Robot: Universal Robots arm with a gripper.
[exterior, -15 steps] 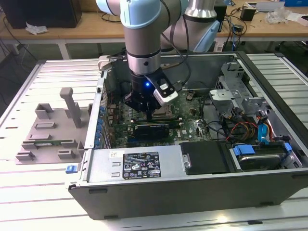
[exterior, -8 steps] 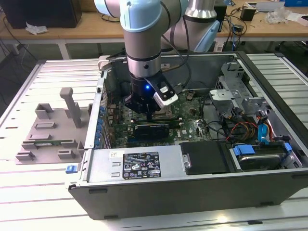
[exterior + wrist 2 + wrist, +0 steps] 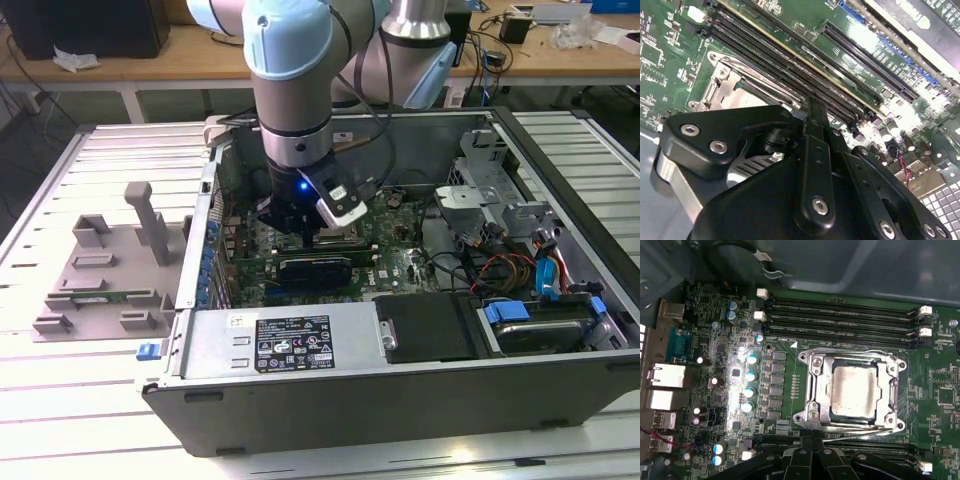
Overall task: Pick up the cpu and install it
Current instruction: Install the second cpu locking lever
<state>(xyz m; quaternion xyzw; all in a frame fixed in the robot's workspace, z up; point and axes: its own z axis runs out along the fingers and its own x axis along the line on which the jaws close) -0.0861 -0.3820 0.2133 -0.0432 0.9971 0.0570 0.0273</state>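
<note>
The cpu [image 3: 854, 391], a small square chip with a pale silver top, lies flat inside the metal socket frame [image 3: 812, 385] on the green motherboard [image 3: 785, 405]. In the first wrist view my gripper [image 3: 812, 440] hovers just beside the socket's edge, with its black fingers pressed together and nothing between them. The second wrist view has the same fingertips [image 3: 812, 112] over the socket frame [image 3: 720, 82]. In the exterior view the arm reaches down into the open computer case [image 3: 400, 390], and the gripper [image 3: 300, 232] is low over the board.
Long black memory slots [image 3: 840, 320] run beside the socket. A black expansion card [image 3: 315, 268] lies close to the gripper. The power supply [image 3: 290, 340], a drive bay [image 3: 540, 320] and loose cables [image 3: 500, 270] crowd the case. A grey parts fixture [image 3: 100, 270] sits outside, on the exterior view's left.
</note>
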